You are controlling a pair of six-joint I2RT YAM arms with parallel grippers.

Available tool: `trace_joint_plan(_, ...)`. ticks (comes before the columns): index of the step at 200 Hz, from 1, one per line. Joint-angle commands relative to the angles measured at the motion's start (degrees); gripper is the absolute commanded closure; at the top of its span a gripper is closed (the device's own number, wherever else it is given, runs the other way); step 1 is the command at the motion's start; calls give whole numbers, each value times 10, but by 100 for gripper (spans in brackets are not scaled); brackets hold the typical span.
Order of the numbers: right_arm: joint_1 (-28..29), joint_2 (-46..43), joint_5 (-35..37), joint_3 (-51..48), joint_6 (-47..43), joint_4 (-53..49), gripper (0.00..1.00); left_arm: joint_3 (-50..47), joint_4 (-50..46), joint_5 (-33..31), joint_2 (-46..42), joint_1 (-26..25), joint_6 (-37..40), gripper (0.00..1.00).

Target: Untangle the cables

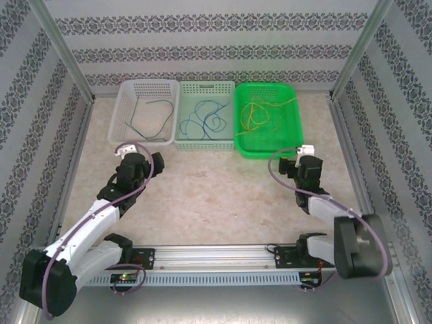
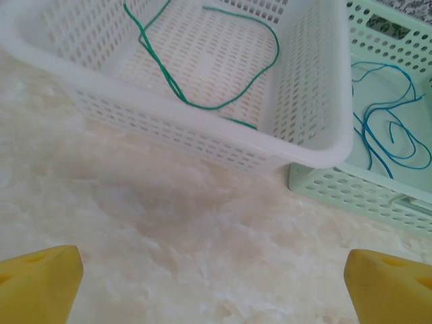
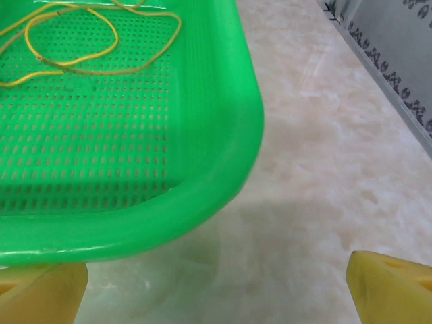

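Yellow-tipped and empty, the left gripper (image 2: 214, 287) and right gripper (image 3: 216, 290) hang with jaws wide apart, flanking the mint basket (image 1: 204, 143) that holds the blue cable (image 2: 365, 131), with the dark green cable (image 2: 172, 84) left of it and the yellow cables (image 3: 74, 65) right, all light, limp and probably best pinched at a raised loop.

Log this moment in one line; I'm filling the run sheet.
left tool open, empty; right tool open, empty; green cable in white basket; blue cables in mint basket; yellow cables in green basket
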Motion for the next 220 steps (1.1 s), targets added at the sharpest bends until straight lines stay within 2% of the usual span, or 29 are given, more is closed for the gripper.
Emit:
trace_joint_plan(1,-5,55,-20,31,11,132,2,4,20,-34,-20,10,60,0)
trace_joint_plan(17,-6,102,-31,40,6,160,2,2,28,-43,-24,13,100,0)
trace_joint_plan(36,-5,163,-53,32,0,242,2,1,46,-63,-26,21,150,0)
trace_joint_plan(50,-7,142,-57,33,-1,202,2,-6,72,-75,-25,33,183,0)
trace_joint_plan(57,-7,149,-67,29,-5,226,2,-15,95,-73,-23,39,200,0)
trace_joint_plan(74,-9,148,-85,43,-8,191,2,-52,188,-31,-4,60,248,0)
trace_joint_plan(87,-17,155,-97,41,-3,210,2,-72,244,1,31,79,280,0)
trace_joint_plan(98,-18,149,-99,44,-3,194,2,-77,280,5,72,98,284,0)
trace_joint_plan(124,-18,151,-99,43,-4,200,2,-112,407,66,166,145,294,0)
trace_joint_plan(141,-18,151,-99,42,-4,200,2,-130,484,86,213,164,274,0)
trace_joint_plan(162,-18,151,-99,42,-5,200,2,-109,498,131,247,170,289,0)
trace_joint_plan(188,-18,151,-98,42,-4,200,2,-101,536,140,296,174,298,0)
trace_joint_plan(213,-18,151,-98,42,-4,200,2,-113,625,174,369,174,312,0)
trace_joint_plan(220,-17,151,-98,42,-4,199,2,-100,602,167,368,174,309,0)
